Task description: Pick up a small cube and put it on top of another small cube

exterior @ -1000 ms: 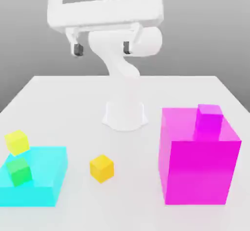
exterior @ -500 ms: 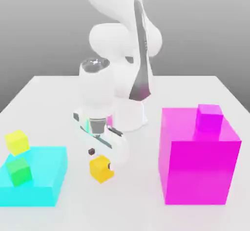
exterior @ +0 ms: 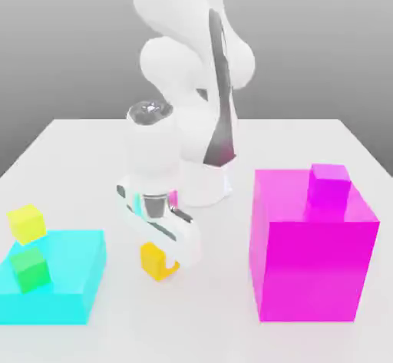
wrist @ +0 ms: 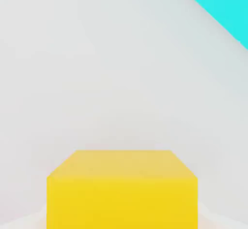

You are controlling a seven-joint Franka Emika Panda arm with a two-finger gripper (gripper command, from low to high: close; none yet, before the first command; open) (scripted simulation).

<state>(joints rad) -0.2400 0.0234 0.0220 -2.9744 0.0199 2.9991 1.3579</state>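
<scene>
The small amber cube [exterior: 156,266] rests on the white table [exterior: 92,146], between the cyan block and the big magenta block. My gripper [exterior: 160,255] has come straight down over it, and the white hand hides the cube's top and its side toward the exterior view's right. In the hand view the amber cube [wrist: 122,189] sits very close and centred, with a corner of the cyan block [wrist: 223,5] beyond it. A paler lemon-yellow small cube [exterior: 25,223] stands at the exterior view's left.
A low cyan block [exterior: 65,277] at the exterior view's left carries a small green cube [exterior: 30,268]. A tall magenta block [exterior: 313,254] at the right has a small magenta cube [exterior: 331,185] on top. The arm's base [exterior: 201,185] stands behind.
The arm swung down from high above the table to the amber cube. Over the last half second the hand sank lower around it, covering more of the cube.
</scene>
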